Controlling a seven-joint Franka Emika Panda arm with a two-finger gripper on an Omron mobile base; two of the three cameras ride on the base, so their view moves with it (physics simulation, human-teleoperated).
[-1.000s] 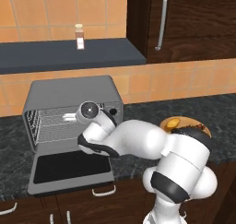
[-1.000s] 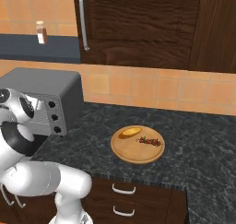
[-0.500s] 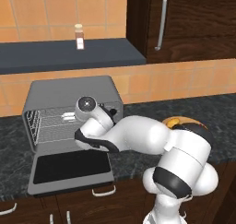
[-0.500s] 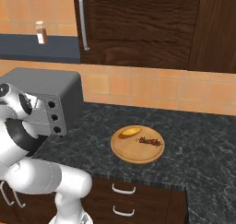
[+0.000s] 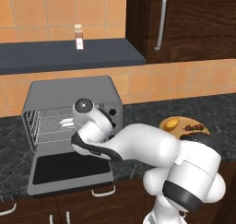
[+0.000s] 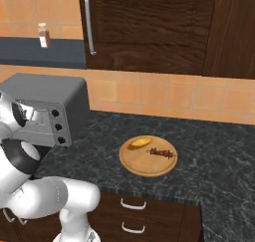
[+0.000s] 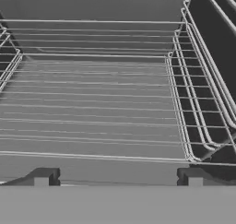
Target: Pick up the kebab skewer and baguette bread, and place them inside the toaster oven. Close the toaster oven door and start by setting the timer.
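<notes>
The grey toaster oven (image 5: 69, 95) (image 6: 50, 94) stands on the counter with its door (image 5: 69, 168) dropped open and flat. My gripper (image 5: 76, 142) (image 7: 117, 179) is at the oven's mouth, open and empty, with its tips just above the front of the wire rack (image 7: 92, 103). The golden baguette bread (image 5: 171, 123) (image 6: 140, 142) and the dark red kebab skewer (image 5: 193, 127) (image 6: 160, 152) lie side by side on a round wooden board (image 6: 147, 170), to the right of the oven and apart from the gripper.
Three black knobs (image 6: 61, 127) run down the oven's right panel. A small spice bottle (image 5: 79, 36) (image 6: 44, 35) stands on the dark shelf above. Dark wood cabinets hang behind, and drawers (image 6: 132, 204) sit below the stone counter (image 6: 214, 151).
The arm has swung the hand to the left and a little lower, bringing it closer into the oven's opening. The gripper has stayed open; bread and skewer have not moved.
</notes>
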